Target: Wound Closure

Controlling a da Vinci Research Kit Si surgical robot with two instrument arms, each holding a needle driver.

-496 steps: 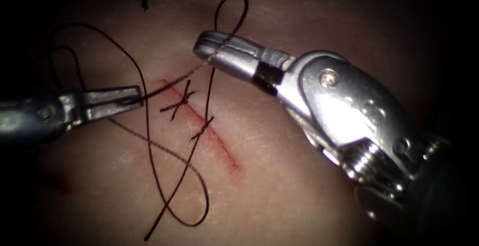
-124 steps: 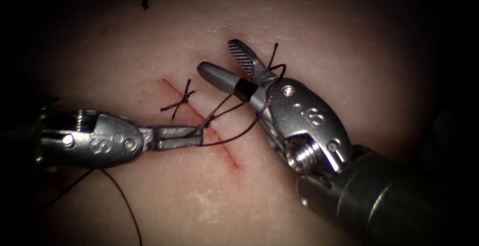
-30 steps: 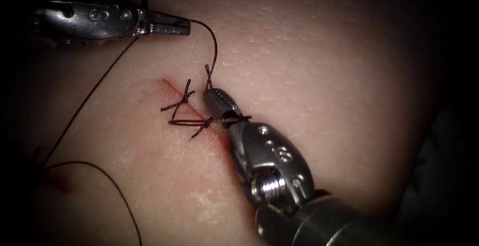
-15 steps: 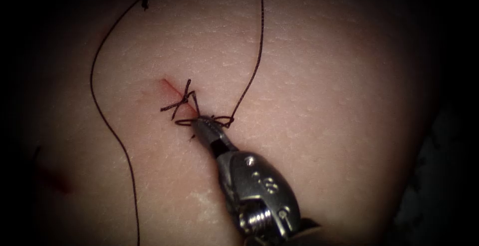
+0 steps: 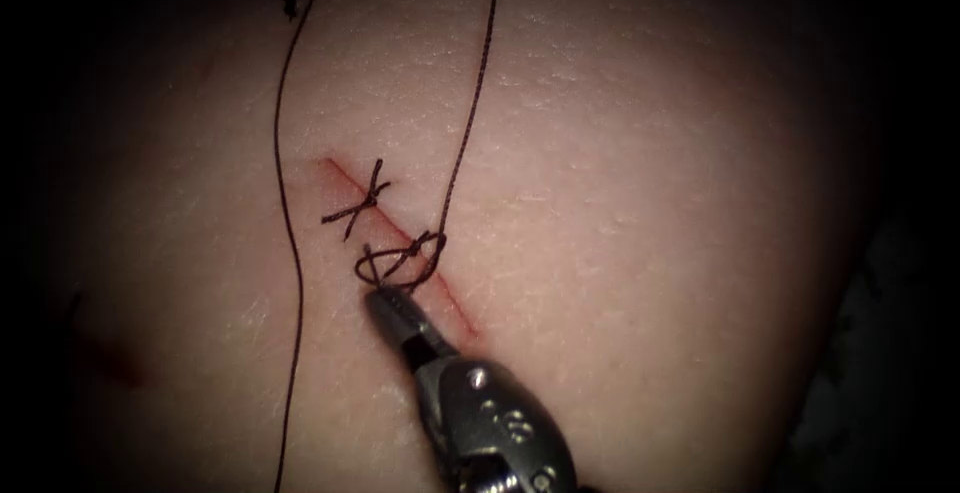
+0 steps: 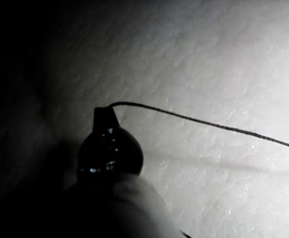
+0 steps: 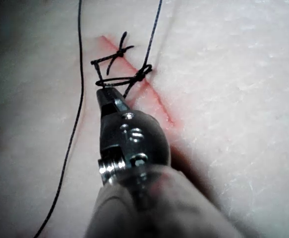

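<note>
- Endoscope view: my right tool [image 5: 385, 303] has its jaws clamped together on a short end of the thread [image 5: 462, 143], just left of the cut [image 5: 440, 288] in the tissue [image 5: 650, 233], touching the loose knot [image 5: 405, 258].
- Left wrist view: my left tool [image 6: 104, 116] is pinched shut on the long strand, which runs off slack across the tissue.
- I see no needle.
- The thread looks light, limp and thin; I judge it frays or slips if nipped at the tips, so a hold near the knot seems best.
- The finished stitch [image 5: 358, 203] sits further up the cut.
</note>
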